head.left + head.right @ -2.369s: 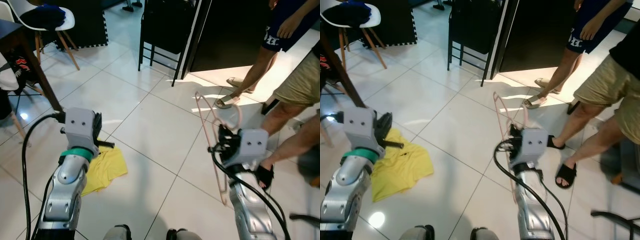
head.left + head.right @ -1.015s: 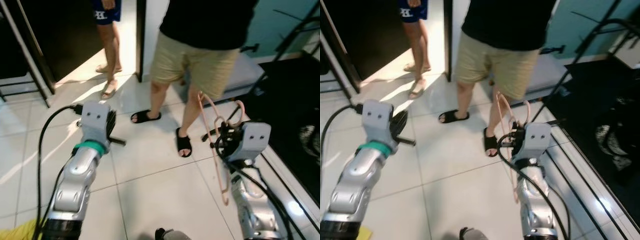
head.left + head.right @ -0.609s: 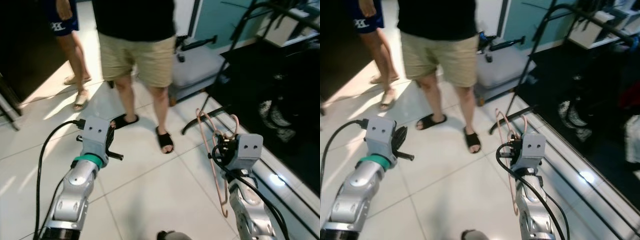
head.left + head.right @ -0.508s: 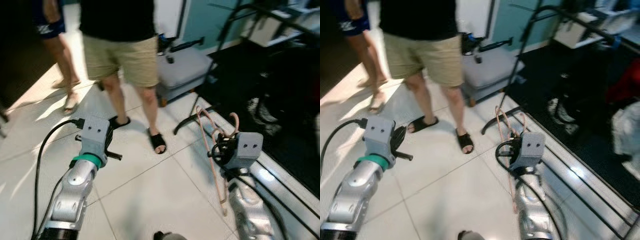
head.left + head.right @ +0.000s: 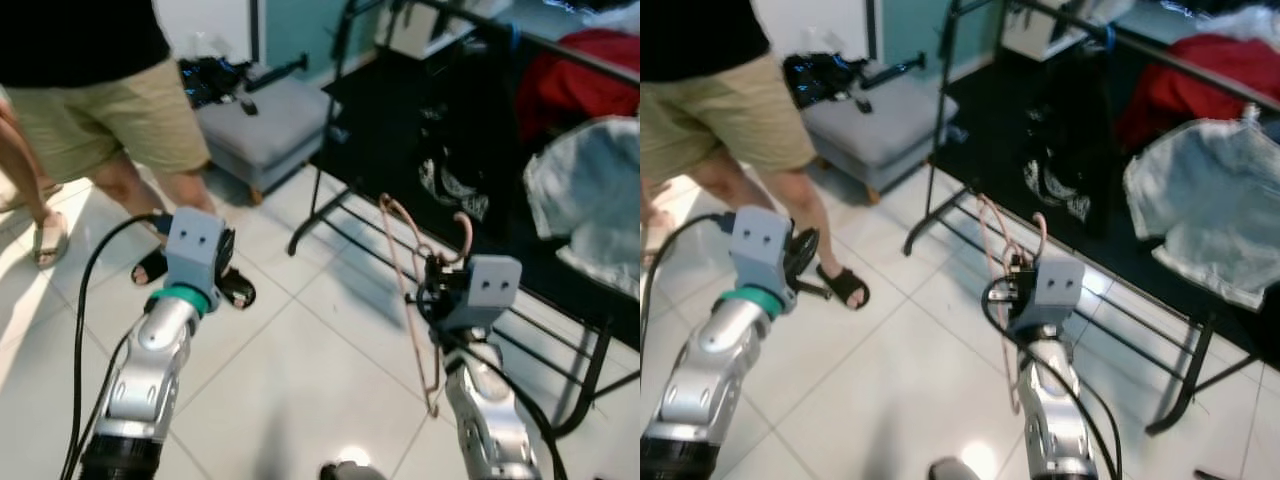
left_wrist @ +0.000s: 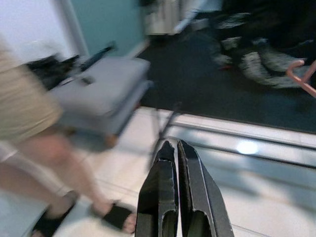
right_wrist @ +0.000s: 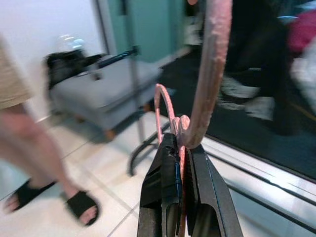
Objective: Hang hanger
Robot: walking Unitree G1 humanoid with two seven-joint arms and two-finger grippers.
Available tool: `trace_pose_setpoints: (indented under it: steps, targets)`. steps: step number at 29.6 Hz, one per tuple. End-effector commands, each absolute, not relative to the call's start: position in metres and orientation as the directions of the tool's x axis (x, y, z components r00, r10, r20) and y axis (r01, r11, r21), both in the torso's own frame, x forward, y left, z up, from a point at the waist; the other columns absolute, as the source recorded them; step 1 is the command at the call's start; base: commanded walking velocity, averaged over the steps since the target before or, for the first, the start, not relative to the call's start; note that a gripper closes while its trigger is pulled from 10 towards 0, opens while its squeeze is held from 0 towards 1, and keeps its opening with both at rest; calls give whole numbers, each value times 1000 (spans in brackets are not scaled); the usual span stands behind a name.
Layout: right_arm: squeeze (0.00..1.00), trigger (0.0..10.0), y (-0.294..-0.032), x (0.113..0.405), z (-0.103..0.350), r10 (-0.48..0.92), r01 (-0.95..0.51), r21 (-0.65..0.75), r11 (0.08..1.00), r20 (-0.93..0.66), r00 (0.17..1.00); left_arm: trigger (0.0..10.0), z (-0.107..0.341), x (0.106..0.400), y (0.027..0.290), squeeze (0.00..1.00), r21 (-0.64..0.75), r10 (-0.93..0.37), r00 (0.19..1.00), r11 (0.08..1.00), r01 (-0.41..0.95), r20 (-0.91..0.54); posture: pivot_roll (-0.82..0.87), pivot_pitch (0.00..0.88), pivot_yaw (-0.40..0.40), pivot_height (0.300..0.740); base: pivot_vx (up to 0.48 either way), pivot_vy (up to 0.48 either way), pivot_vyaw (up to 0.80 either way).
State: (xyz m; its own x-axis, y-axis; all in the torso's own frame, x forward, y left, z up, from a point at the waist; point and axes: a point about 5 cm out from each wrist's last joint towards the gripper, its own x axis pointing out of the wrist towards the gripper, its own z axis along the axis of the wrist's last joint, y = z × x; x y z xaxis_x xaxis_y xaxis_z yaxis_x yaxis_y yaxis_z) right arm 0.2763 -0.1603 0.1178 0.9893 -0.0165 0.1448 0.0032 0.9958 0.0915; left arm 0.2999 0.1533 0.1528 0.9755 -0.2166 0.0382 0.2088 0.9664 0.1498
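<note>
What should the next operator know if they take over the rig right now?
Right gripper: shut on the pink hanger, held upright with its hook at the top.
Left gripper: shut, holding nothing, raised in front over the floor.
Clothes rack: ahead and to the right, with a red garment and a pale one draped on it.
A person stands close on the left.
Done: hanger picked up and brought near the rack.
Left: lift the hook onto the top rail and release.
</note>
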Motion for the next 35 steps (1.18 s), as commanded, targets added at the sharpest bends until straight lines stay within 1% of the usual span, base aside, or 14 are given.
trace_pose_setpoints:
  steps: [1,5,7,12,16,20,21,23,29,35]
  targets:
    - [0,10000,-162,277,127,-33,15,103,995,175,984,10000,159,300,150,0,148,-237,970,963,226,57,-51,18,47,740,0,0,-800]
    - [0,10000,-162,278,130,-36,16,108,994,188,982,10000,162,302,151,0,143,-239,969,963,228,64,-52,17,49,740,0,0,-800]
    - [0,10000,-162,278,132,-38,16,112,994,196,980,10000,165,305,153,0,105,-224,972,971,216,75,-56,13,52,740,0,0,-800]
    - [0,10000,-162,279,135,-37,14,111,994,205,978,10000,168,307,153,0,77,-220,971,974,213,93,-57,11,51,740,0,0,-800]
    - [0,10000,-162,280,137,-37,13,110,994,210,977,10000,170,307,151,0,73,-224,969,973,218,103,-60,9,50,740,0,0,-800]
    - [0,10000,-164,281,142,-36,20,70,997,227,973,10000,170,308,150,0,62,-220,969,975,214,110,-64,6,48,740,0,0,-800]
    - [0,10000,-166,282,143,-39,32,36,999,234,971,10000,169,308,149,0,67,-217,970,975,210,113,-65,4,48,740,0,0,0]
    - [0,10000,-167,282,145,-43,42,11,999,241,970,10000,169,308,149,0,66,-216,970,976,209,115,-66,3,48,740,229,0,0]
    - [0,10000,-171,283,149,-68,74,-15,997,257,964,10000,168,309,148,0,65,-212,971,976,206,113,-70,3,48,740,464,0,0]
    - [0,10000,-171,282,150,-64,76,-36,996,262,963,10000,168,310,146,0,67,-219,969,975,212,115,-71,5,45,740,465,0,0]
